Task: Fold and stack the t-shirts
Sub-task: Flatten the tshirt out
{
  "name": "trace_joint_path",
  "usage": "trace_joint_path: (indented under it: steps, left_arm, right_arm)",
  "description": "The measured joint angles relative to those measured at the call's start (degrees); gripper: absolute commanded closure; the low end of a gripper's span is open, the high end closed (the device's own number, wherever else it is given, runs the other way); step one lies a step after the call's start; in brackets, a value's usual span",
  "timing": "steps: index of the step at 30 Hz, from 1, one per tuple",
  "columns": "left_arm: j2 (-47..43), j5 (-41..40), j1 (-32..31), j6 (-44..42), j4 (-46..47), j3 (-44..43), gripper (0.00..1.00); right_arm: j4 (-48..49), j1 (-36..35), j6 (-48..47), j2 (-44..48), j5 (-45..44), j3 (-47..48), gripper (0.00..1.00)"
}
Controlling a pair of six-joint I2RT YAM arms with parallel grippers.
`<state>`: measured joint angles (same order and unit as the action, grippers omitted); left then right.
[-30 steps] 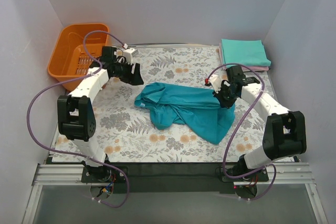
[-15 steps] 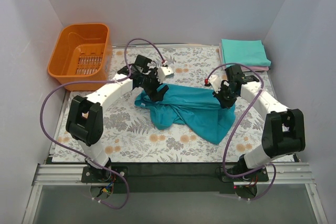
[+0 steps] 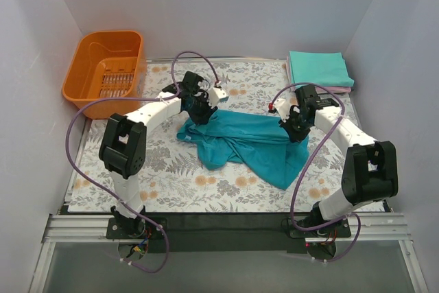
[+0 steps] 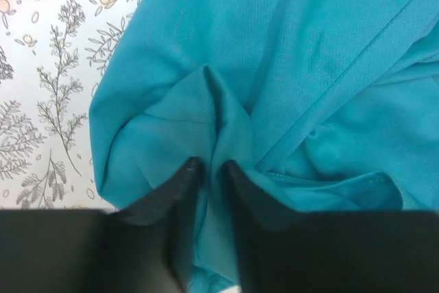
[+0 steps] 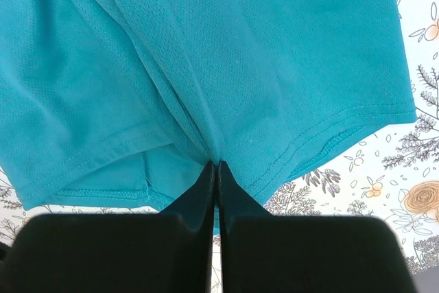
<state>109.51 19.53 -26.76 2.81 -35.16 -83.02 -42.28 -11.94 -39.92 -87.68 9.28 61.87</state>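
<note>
The left gripper (image 4: pixel 209 167) and right gripper (image 5: pixel 217 165) each pinch the crumpled deep teal-blue cloth t-shirt (image 3: pixel 240 143) (thin folds only); pulling apart could slip one.

Count: three shirts: teal shirt (image 3: pixel 243 143), mint shirt (image 3: pixel 319 68), pink shirt (image 3: pixel 330 89). One basket (image 3: pixel 89 86). Two grippers: left gripper (image 3: pixel 204 113), right gripper (image 3: pixel 293 130). One desk (image 3: pixel 168 166).

White links (image 3: pixel 154 109), black joints (image 3: pixel 123 156), purple cables (image 3: pixel 68 145), black end effector fingers (image 4: pixel 158 200)
</note>
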Motion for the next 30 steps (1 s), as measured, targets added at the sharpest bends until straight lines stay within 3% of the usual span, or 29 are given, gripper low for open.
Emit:
trace_joint_path:
  steps: [1, 3, 8, 15, 18, 24, 25, 26, 30]
  left_arm:
    - [0.0, -0.17, 0.0, 0.72, -0.35, -0.02, 0.93]
    - [0.0, -0.28, 0.2, 1.75, -1.51, -0.46, 1.0]
    - [0.9, 2.89, 4.66, 8.33, -5.6, -7.23, 1.0]
    - [1.6, 11.34, 21.16, 29.9, -2.67, -20.61, 1.0]
    - [0.33, 12.94, 24.94, 38.86, -0.52, -16.72, 1.0]
    - [-1.6, 10.88, 24.09, 48.54, -0.68, -0.5, 1.0]
    - [-1.92, 10.49, 23.96, 49.27, -1.09, 2.03, 0.96]
    - [-2.45, 10.16, 23.93, 49.86, -1.75, 4.55, 0.75]
    - [-5.07, 9.9, 24.13, 49.7, -4.24, 9.62, 0.58]
  right_arm:
    - [-0.04, 0.15, 0.07, 0.0, -0.15, 0.02, 0.99]
    - [-0.09, 0.37, 0.11, 0.0, -0.26, 0.15, 0.99]
    - [-0.66, 1.49, 0.02, 0.11, -0.85, 0.9, 0.99]
    - [-1.05, 4.33, -1.14, 0.13, -1.55, 7.34, 0.99]
    - [0.55, 4.96, -2.29, 0.13, -0.2, 9.33, 0.99]
    - [-0.11, 6.05, -4.63, -0.61, -0.59, 9.6, 0.99]
    - [-0.31, 6.25, -5.11, -0.81, -0.57, 9.6, 0.99]
    - [-0.59, 6.32, -5.51, -0.87, -0.55, 9.6, 0.99]
    - [-1.68, 6.32, -7.13, -0.87, -0.5, 9.35, 0.99]
